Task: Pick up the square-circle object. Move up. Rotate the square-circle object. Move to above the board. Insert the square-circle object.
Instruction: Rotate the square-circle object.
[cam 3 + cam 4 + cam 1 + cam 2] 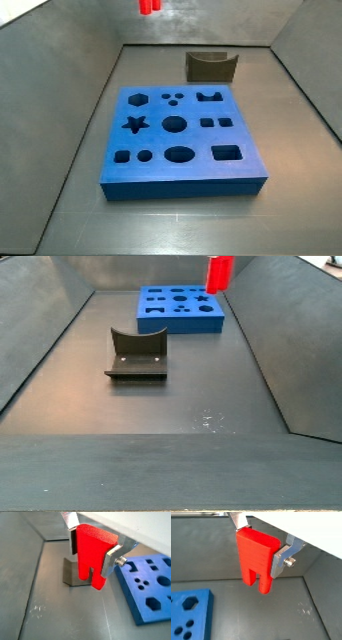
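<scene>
The square-circle object (91, 554) is a bright red peg with a groove splitting its lower end into two prongs. It hangs in the air, clamped between the silver fingers (116, 553) of my gripper (93, 546), which is shut on it; both wrist views show this (256, 558). Both side views catch only its red lower part at the frame's upper edge (148, 7) (218, 273), high above the floor. The board (181, 140) is a flat blue block with shaped holes, lying on the floor beside and below the peg (150, 587) (190, 612) (179, 308).
A dark grey U-shaped holder (210, 66) stands empty on the floor behind the board, also seen in a side view (136, 354) and below the peg in a wrist view (75, 573). Sloping grey walls (80, 60) enclose the floor.
</scene>
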